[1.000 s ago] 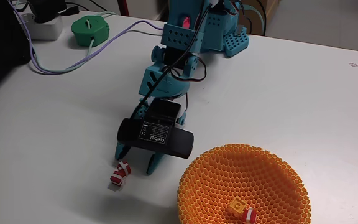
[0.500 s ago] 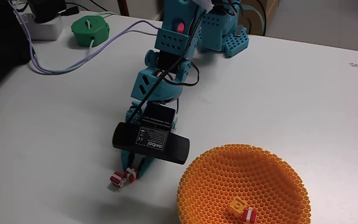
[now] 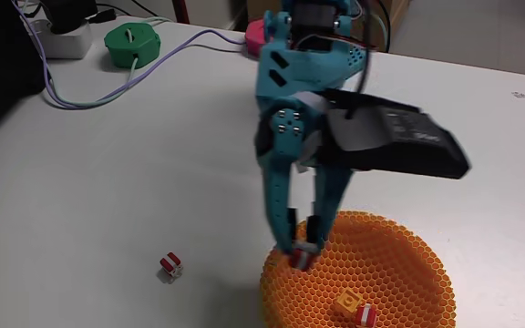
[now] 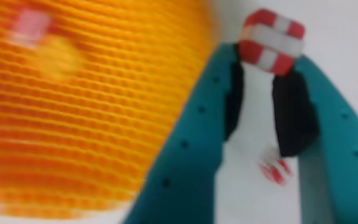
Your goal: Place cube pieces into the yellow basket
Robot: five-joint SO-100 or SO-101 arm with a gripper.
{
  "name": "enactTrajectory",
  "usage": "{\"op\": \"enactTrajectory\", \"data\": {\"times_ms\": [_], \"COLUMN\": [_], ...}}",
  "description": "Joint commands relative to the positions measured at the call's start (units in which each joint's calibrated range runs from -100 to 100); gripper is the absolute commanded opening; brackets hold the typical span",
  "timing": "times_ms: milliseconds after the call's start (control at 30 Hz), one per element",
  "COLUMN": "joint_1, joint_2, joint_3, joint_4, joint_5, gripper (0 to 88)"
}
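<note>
My gripper (image 3: 301,251) hangs over the left rim of the yellow basket (image 3: 399,251), shut on a red cube with white stripes (image 3: 301,260). In the wrist view the gripper (image 4: 269,61) pinches that striped cube (image 4: 271,41) at its fingertips, and the honeycomb basket (image 4: 73,112) lies blurred to the left. Another red striped cube (image 3: 170,265) lies on the white table left of the basket, seen blurred between the fingers (image 4: 275,169). Inside the basket rest a yellow-orange cube (image 3: 347,300) and a red striped cube (image 3: 365,315).
A green round disc (image 3: 132,44) and a pink disc (image 3: 259,35) sit at the table's back. Lilac cables (image 3: 108,87) run from a white power strip (image 3: 65,38) at the back left toward the arm's base. The black wrist camera (image 3: 399,141) juts out to the right.
The gripper closed on one of the two red cubes on the table, lifted it and swung right to the basket's left rim. One red cube stayed on the table.
</note>
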Motion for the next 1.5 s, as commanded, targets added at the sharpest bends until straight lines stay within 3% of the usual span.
{"op": "enactTrajectory", "data": {"times_ms": [0,67,233,433,700,867,1100,1467], "joint_1": [-3.7,-5.0,-5.7,-0.6,17.2,23.2,21.1,19.6], "joint_2": [0.0,0.3,0.2,-2.4,-8.8,-8.6,1.1,22.2], "joint_3": [-2.0,-0.9,1.0,-1.7,1.7,14.8,31.6,16.3], "joint_4": [-0.3,-0.5,-0.8,3.6,7.9,-5.0,-29.2,-37.9], "joint_5": [-0.9,0.9,1.8,4.6,5.9,0.9,-7.6,-11.4], "gripper": [10.1,29.8,39.6,40.8,38.1,35.7,35.5,33.5]}}
